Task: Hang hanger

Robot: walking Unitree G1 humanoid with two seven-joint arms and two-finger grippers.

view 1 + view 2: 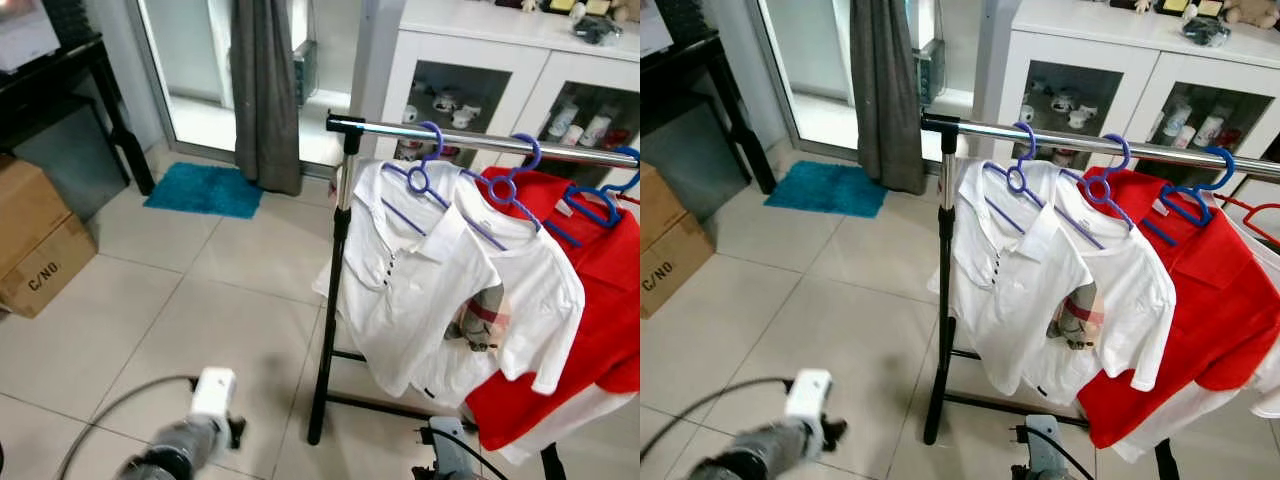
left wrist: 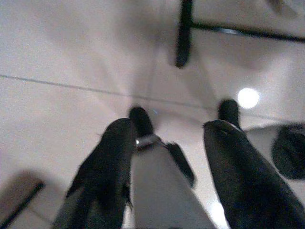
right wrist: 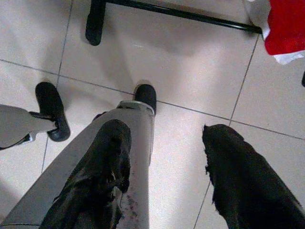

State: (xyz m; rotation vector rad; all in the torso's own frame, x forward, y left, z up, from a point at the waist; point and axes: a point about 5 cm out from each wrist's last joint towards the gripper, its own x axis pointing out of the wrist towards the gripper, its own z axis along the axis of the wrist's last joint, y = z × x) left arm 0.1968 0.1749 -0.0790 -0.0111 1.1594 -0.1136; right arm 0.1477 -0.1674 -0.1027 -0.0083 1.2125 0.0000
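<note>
A metal clothes rail (image 1: 480, 140) on a black stand (image 1: 335, 300) carries four hangers. A purple hanger (image 1: 420, 178) holds a white shirt (image 1: 400, 280). A second purple hanger (image 1: 505, 188) holds another white shirt (image 1: 535, 290). A blue hanger (image 1: 600, 205) holds a red shirt (image 1: 590, 330). Both arms hang low in front of the rack. My left gripper (image 2: 167, 126) is open and points at the tiled floor, with nothing between its fingers. My right gripper (image 3: 164, 129) is also open and holds nothing. The stand's black foot (image 3: 95, 24) lies just beyond it.
A cardboard box (image 1: 35, 240) stands at the left under a black table (image 1: 60, 90). A teal mat (image 1: 205, 190) and a grey curtain (image 1: 265, 90) lie by the glass door. A white cabinet (image 1: 500, 70) stands behind the rail. Bare tiles (image 1: 180, 300) stretch left of the stand.
</note>
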